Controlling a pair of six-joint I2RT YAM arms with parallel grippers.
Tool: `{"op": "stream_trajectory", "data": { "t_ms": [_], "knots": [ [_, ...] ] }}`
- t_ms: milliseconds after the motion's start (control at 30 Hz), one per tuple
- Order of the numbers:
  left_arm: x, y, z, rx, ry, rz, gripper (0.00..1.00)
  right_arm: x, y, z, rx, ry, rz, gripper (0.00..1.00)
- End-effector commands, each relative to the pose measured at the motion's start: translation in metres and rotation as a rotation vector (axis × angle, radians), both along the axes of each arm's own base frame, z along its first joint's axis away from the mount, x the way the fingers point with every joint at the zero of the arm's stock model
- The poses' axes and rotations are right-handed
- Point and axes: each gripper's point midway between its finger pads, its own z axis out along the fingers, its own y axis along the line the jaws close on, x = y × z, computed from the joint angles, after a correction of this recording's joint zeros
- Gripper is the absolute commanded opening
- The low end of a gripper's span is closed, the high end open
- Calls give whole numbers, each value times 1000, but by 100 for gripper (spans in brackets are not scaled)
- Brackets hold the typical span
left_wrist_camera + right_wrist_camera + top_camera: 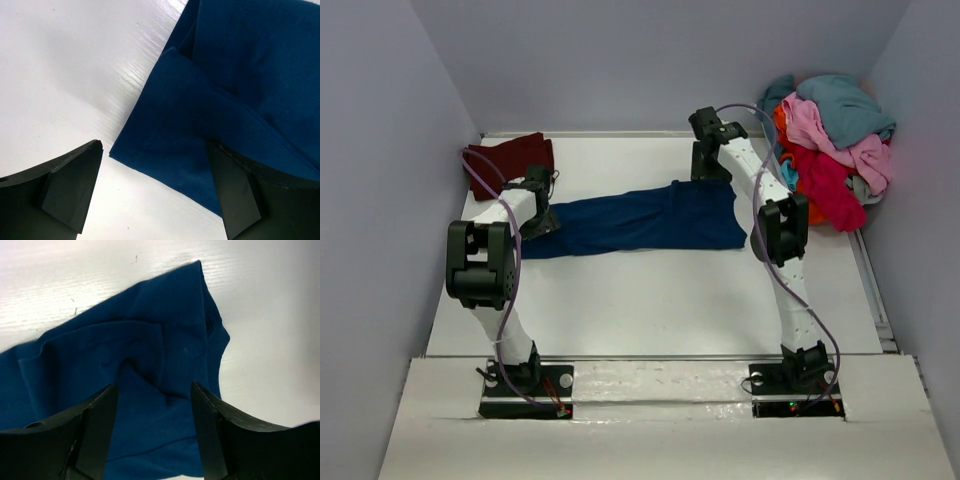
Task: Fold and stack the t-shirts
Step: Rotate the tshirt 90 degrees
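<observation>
A navy blue t-shirt (640,220) lies as a long folded strip across the middle of the table. No print shows on it. My left gripper (542,215) hovers over its left end, open, with the cloth's corner (200,135) below and between the jaws. My right gripper (708,168) is at the strip's far right end, open above the cloth (150,385). A dark maroon t-shirt (510,155) lies folded at the far left. A pile of teal, pink, red and orange t-shirts (835,140) sits at the far right corner.
Grey walls close in the table on the left, back and right. The white table surface (650,300) runs from the navy strip to the near edge, where both arm bases are bolted.
</observation>
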Motion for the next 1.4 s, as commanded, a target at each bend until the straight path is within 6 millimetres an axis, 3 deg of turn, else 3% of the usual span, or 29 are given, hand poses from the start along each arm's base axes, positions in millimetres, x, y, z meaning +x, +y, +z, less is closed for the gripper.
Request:
{"op": "stream_trajectory", "data": {
  "t_ms": [0, 33, 67, 100, 133, 233, 267, 367, 500, 633, 833, 967, 1067, 1167, 1367],
  "knots": [
    [8, 5, 29, 31, -87, 22, 99, -26, -4, 53, 63, -21, -26, 64],
    [9, 6, 31, 35, -93, 28, 99, -41, -3, 38, 54, 35, -14, 63],
    [9, 6, 34, 38, -103, 32, 99, -48, 2, 49, 66, 9, -5, 63],
    [10, 7, 37, 42, -114, 40, 99, -55, 4, 46, 81, 25, -1, 63],
    [11, 9, 42, 53, -130, 47, 99, -67, 3, 31, 86, 77, 4, 63],
    [15, 10, 54, 76, -162, 45, 99, -90, 13, 19, 101, 137, 21, 61],
    [18, 8, 61, 85, -182, 39, 99, -98, 9, 6, 85, 169, 17, 61],
    [22, 10, 76, 116, -214, 41, 99, -110, 19, 1, 104, 179, 43, 60],
    [24, 6, 78, 115, -216, 27, 99, -122, 26, -5, 106, 207, 70, 60],
    [28, -2, 63, 97, -184, 7, 99, -131, 28, -18, 96, 245, 77, 59],
    [32, -17, 40, 66, -127, -50, 99, -137, 26, -18, 101, 243, 62, 60],
    [29, -25, 14, 75, -22, -83, 99, -145, 22, -24, 99, 257, 45, 60],
    [29, -30, 7, 69, -6, -92, 99, -152, 23, -32, 112, 280, 40, 60],
    [23, -32, -13, 58, 65, -99, 99, -158, 21, -45, 110, 306, 27, 60],
    [2, -36, -31, 19, 111, -92, 99, -171, 17, -62, 104, 347, 9, 61]
  ]
}}
